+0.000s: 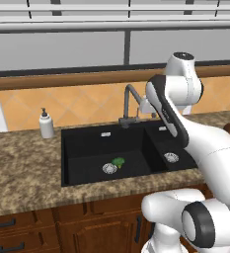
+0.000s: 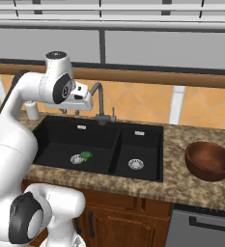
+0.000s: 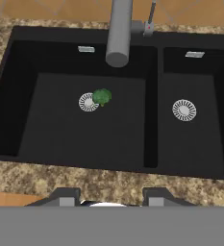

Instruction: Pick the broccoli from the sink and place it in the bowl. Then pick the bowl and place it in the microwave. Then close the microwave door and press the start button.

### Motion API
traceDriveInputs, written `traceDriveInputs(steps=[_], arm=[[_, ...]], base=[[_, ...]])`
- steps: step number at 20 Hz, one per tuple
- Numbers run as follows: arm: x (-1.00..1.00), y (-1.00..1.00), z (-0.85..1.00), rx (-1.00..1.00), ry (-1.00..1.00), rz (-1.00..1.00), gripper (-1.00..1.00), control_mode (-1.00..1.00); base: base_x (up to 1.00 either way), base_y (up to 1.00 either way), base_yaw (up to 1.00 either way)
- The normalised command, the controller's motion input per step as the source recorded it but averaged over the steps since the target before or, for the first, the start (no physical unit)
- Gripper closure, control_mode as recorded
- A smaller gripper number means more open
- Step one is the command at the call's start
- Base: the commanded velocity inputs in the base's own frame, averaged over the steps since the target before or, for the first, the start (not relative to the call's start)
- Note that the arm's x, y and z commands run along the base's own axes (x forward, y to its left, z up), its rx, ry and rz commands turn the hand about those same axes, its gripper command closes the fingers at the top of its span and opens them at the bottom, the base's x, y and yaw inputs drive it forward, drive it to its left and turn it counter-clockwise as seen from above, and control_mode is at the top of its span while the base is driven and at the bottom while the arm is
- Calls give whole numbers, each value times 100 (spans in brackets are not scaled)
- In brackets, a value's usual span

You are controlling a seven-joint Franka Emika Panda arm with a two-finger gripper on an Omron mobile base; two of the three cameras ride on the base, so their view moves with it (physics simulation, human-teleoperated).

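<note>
I'm looking down into the sink (image 3: 17, 96): broccoli (image 3: 102, 96) is sitting on the large basin floor, touching the drain (image 3: 87, 102) at its 3 o'clock. Gripper (image 3: 111, 194) is hanging above the front counter edge, jaws standing partly apart, holding nothing. Bowl (image 2: 209, 159) is resting on the counter (image 2: 181, 183), well apart at the sink's 3 o'clock. Faucet (image 3: 119, 33) at 12.

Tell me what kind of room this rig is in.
A rendered home kitchen, by the look of it: a black double-basin sink with a grey faucet set in a granite counter, wooden cabinets below, and an orange tile backsplash behind.
</note>
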Motion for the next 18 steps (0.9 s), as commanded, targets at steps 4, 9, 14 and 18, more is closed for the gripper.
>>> traceDriveInputs(steps=[4, 9, 14, 18], arm=[[3, 24, -7, -5, 4, 0, -100, -100], [7, 85, -63, -20, 16, 9, -100, -100], [52, 65, -99, -34, 23, 18, -100, -100], [61, 18, -81, -22, 1, 12, -100, -100]], base=[[0, 0, 0], [0, 0, 0], [0, 0, 0], [0, 0, 0]])
